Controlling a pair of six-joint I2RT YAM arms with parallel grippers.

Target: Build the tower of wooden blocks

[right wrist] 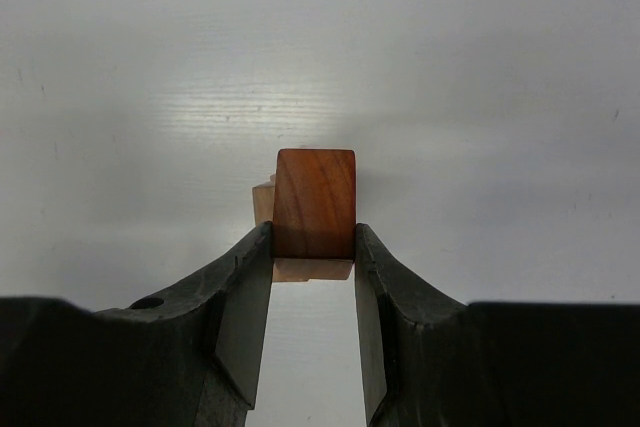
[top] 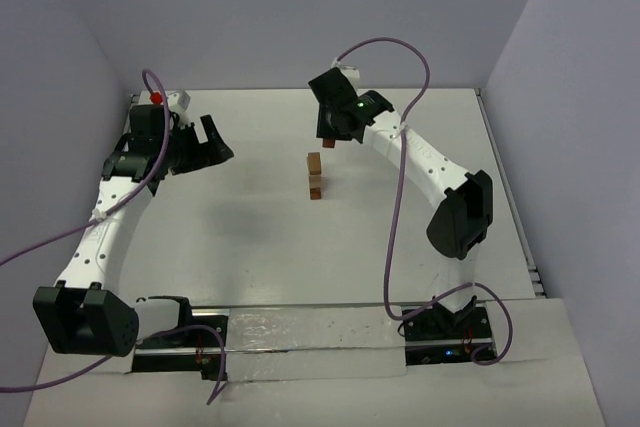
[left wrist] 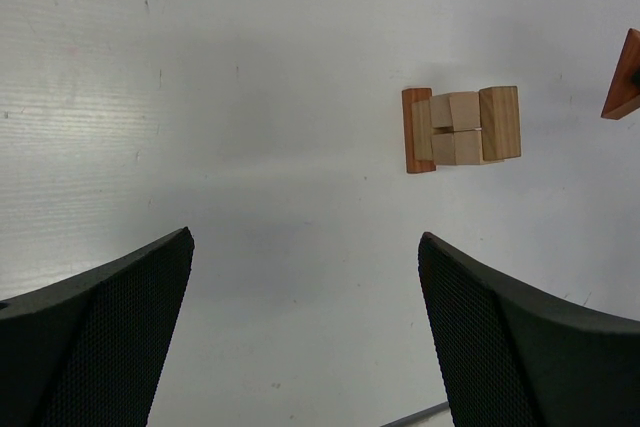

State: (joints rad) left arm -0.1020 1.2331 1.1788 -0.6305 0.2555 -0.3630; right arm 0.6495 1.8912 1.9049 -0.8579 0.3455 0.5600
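Observation:
The tower (top: 314, 177) is a narrow stack of tan and reddish-brown wood blocks at the table's middle. In the left wrist view it (left wrist: 460, 129) lies upper right, far beyond the fingers. My right gripper (top: 328, 139) hangs just behind and above the tower, shut on a reddish-brown block (right wrist: 314, 202). In the right wrist view the gripper (right wrist: 313, 237) holds this block over the tower's pale top (right wrist: 263, 202), which is mostly hidden beneath it. The held block's corner shows in the left wrist view (left wrist: 625, 77). My left gripper (top: 215, 147) (left wrist: 305, 242) is open and empty, left of the tower.
The white table (top: 250, 247) ends at walls behind and on both sides. Purple cables (top: 400, 177) loop along both arms. The arm bases (top: 180, 332) sit on the near edge.

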